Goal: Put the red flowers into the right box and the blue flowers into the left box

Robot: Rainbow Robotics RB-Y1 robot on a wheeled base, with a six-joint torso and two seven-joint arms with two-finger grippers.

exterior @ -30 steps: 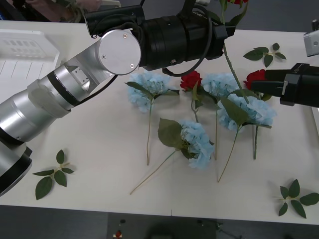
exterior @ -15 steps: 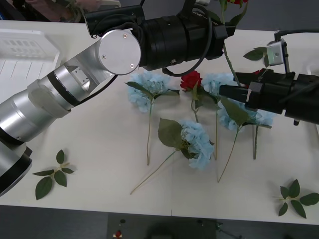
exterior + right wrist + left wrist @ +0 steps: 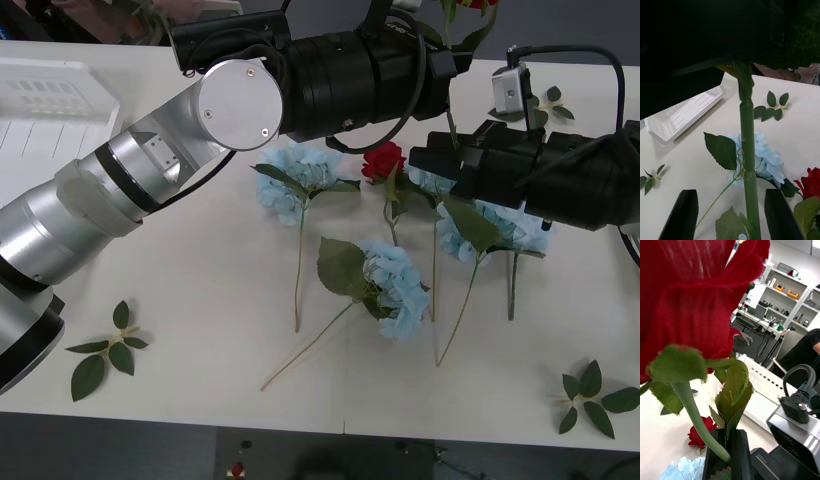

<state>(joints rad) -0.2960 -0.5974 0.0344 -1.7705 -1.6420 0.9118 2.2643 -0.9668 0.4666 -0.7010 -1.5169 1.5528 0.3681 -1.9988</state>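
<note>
My left gripper [image 3: 447, 70] is raised over the far middle of the table, shut on the stem of a red flower [image 3: 475, 4] that it holds upright. In the left wrist view its gripper [image 3: 728, 440] clamps the stem below the bloom [image 3: 696, 296]. My right gripper [image 3: 430, 155] has reached in from the right and stands open, and in the right wrist view the gripper [image 3: 732, 193] has that stem [image 3: 747, 150] between its fingers. Another red flower [image 3: 383, 160] lies among several blue flowers [image 3: 300, 170] [image 3: 395, 285] [image 3: 500, 225]. The left box [image 3: 50, 100] sits far left. The right box [image 3: 763, 384] lies beyond my right arm.
Loose green leaf sprigs lie at the front left [image 3: 105, 350], the front right [image 3: 595, 395] and the far right [image 3: 530, 105]. My left arm spans the table from the near left to the far middle, above the flowers. Bare tabletop lies in the front middle.
My right arm has swung leftward from the table's right edge to the hanging stem, covering the red flower that lay at the right. The left arm has not moved, but its flower's stem has been pushed leftward.
</note>
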